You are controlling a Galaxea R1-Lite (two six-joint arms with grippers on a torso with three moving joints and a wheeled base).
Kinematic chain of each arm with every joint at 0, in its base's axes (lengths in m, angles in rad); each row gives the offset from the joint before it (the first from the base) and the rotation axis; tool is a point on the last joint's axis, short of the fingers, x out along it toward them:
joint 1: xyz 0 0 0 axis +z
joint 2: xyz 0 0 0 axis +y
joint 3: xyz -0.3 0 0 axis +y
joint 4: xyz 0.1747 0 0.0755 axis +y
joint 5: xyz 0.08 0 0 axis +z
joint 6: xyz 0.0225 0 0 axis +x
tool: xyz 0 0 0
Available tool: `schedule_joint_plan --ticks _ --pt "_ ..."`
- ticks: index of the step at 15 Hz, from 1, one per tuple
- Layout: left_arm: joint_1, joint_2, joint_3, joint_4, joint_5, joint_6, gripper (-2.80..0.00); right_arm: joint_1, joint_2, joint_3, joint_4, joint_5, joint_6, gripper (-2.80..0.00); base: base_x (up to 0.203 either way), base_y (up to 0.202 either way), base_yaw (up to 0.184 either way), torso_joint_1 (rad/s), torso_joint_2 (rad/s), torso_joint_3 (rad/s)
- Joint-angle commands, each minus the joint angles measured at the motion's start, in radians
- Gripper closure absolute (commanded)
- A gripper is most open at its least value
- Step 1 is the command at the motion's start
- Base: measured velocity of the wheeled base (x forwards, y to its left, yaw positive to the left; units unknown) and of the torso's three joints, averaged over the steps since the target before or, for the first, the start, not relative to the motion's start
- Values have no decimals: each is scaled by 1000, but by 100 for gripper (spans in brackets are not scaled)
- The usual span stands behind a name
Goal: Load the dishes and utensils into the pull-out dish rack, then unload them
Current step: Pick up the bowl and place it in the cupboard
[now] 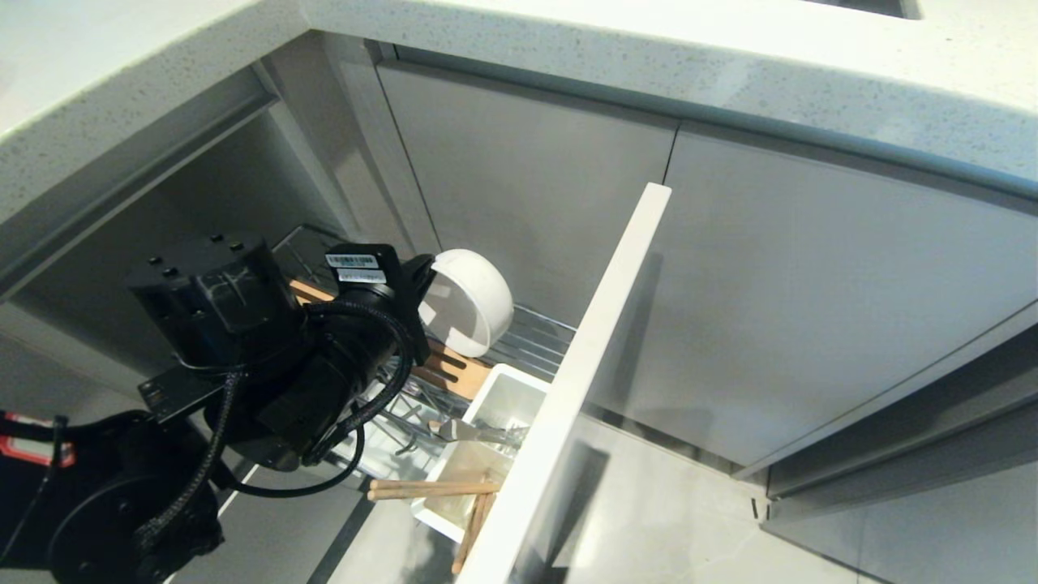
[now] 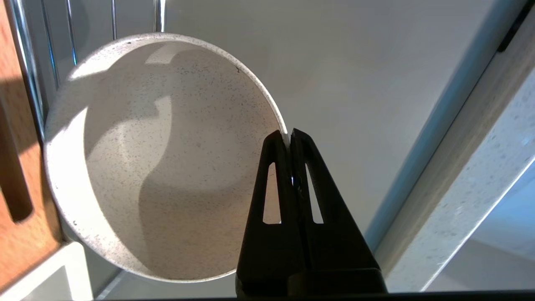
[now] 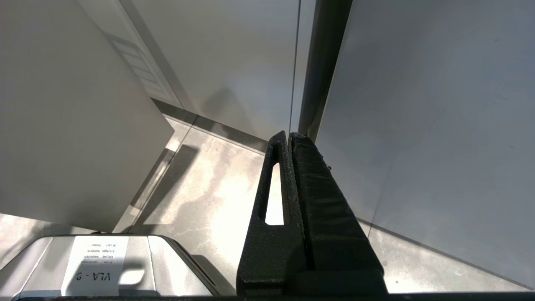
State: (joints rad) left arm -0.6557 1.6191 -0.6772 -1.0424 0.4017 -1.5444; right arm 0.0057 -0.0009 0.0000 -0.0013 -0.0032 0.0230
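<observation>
We count one white bowl, pinched at its rim by the left gripper. Below that gripper sits one pull-out dish rack, with one white cutlery caddy in it. In the caddy we count two chopsticks and one metal spoon. Grippers number two, counting the right gripper, which is closed on nothing.
</observation>
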Motion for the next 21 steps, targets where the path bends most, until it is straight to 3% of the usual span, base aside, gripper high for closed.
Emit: schedule_joint_plan --ticks 1,10,14,17,21 --pt "1 -4 2 -6 3 -16 0 0 1 2 0 0 0 0 0 0 0 0 0 0" --pt "25 -59 5 -67 -20 -16 0 0 1 2 0 0 0 0 0 0 0 0 0 0" --pt "50 -64 23 -75 -79 -19 0 0 1 2 0 0 0 0 0 0 0 0 0 0" --pt "63 -29 59 -194 -86 -17 0 0 1 2 0 0 0 0 0 0 0 0 0 0" --pt "68 13 62 -204 -87 -17 0 0 1 2 0 0 0 0 0 0 0 0 0 0"
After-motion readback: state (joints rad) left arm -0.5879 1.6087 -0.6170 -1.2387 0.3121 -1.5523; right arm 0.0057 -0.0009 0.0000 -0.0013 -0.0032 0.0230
